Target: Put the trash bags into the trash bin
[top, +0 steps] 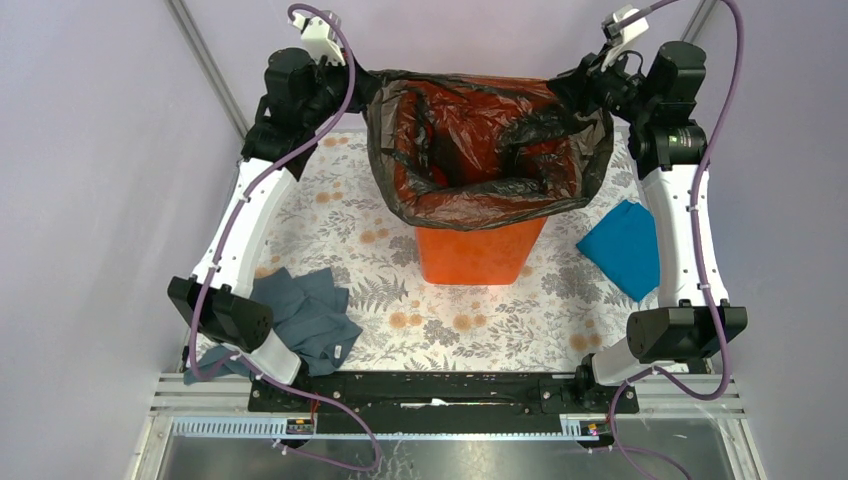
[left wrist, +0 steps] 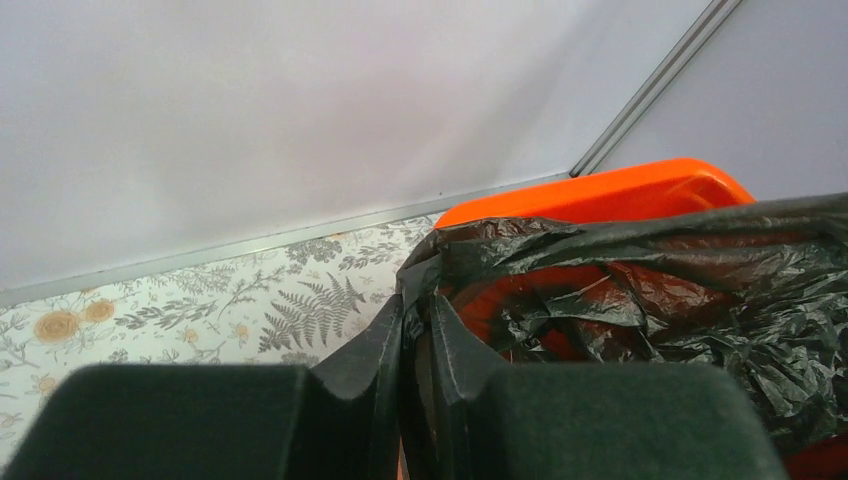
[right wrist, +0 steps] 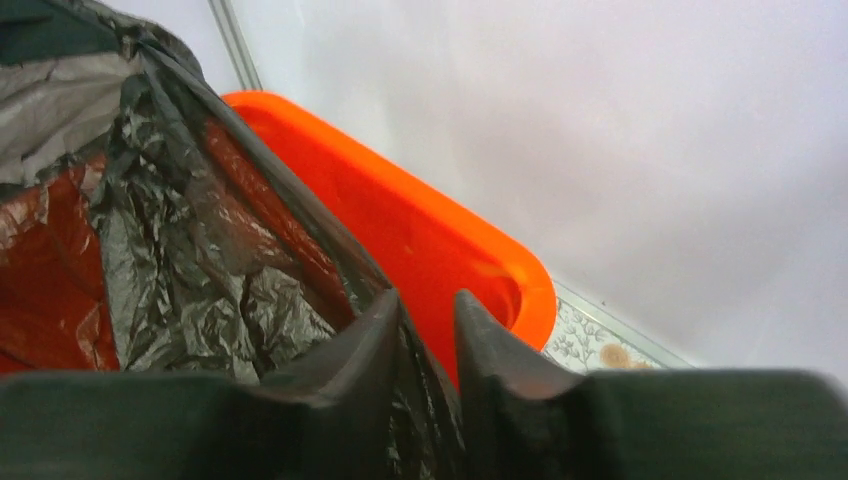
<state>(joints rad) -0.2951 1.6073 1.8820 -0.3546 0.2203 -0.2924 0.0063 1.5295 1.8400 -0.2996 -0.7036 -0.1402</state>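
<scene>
— Where is the bag (top: 480,195) being kept?
— It is being held draped over the orange bin (top: 478,255), upper centre of the overhead frame, with its near edge sagging outside the rim. One corner is being clamped by the left gripper (left wrist: 417,308), the other by the right gripper (right wrist: 428,305).
— What could go wrong?
— The thin film could be torn, or the bin tipped, if it is being pulled unevenly.

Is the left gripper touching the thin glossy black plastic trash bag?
Touching. The left wrist view shows the edge of the black plastic trash bag pinched inside the left gripper.
</scene>
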